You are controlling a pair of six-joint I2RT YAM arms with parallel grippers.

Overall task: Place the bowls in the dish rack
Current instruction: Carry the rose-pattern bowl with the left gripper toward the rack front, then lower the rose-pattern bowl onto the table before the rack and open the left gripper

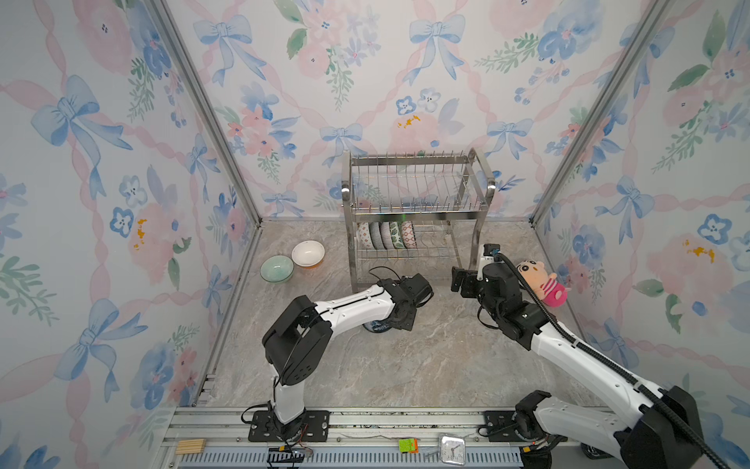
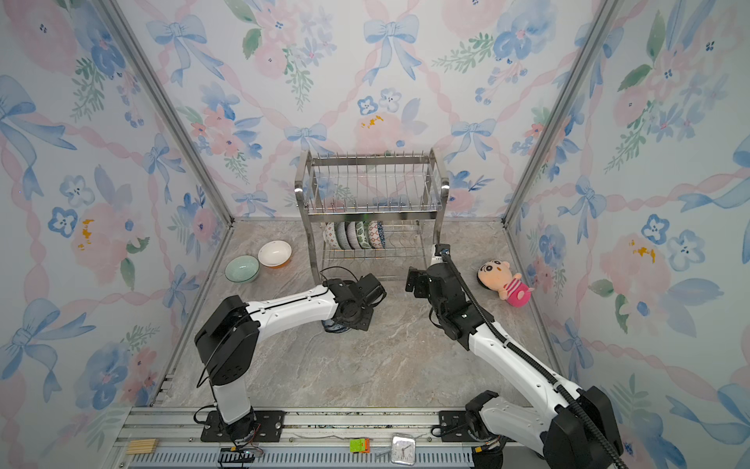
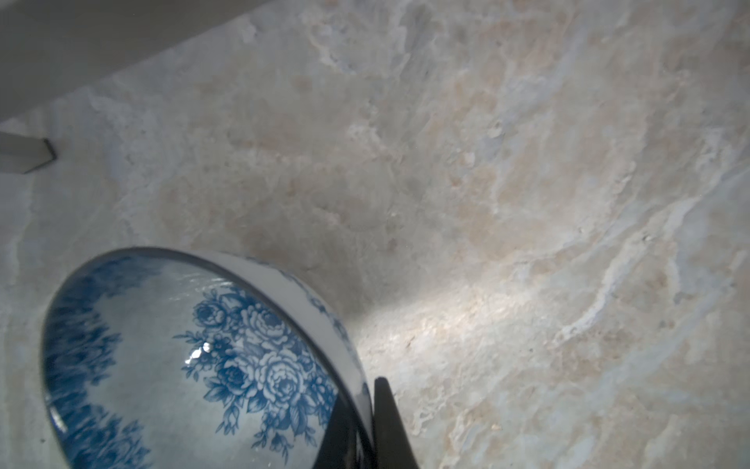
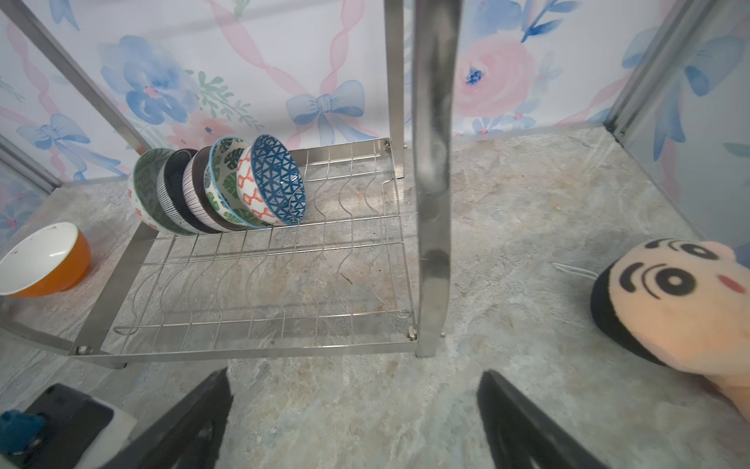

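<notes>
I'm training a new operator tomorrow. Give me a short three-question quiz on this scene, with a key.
1. True or false: the right gripper holds a bowl.
2. How many bowls stand on the lower tier of the dish rack? A three, B five, C eight.
3. Which bowl is the left gripper shut on?
Key: 1 false, the right gripper is open and empty. 2 B. 3 the blue floral bowl.

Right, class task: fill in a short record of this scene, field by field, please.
Left gripper: shut on blue floral bowl rim
Right gripper: open, holding nothing, facing dish rack
Lower tier: five bowls standing on edge
Loose on table: pale green bowl, orange-and-white bowl
Other: plush doll beside right arm
</notes>
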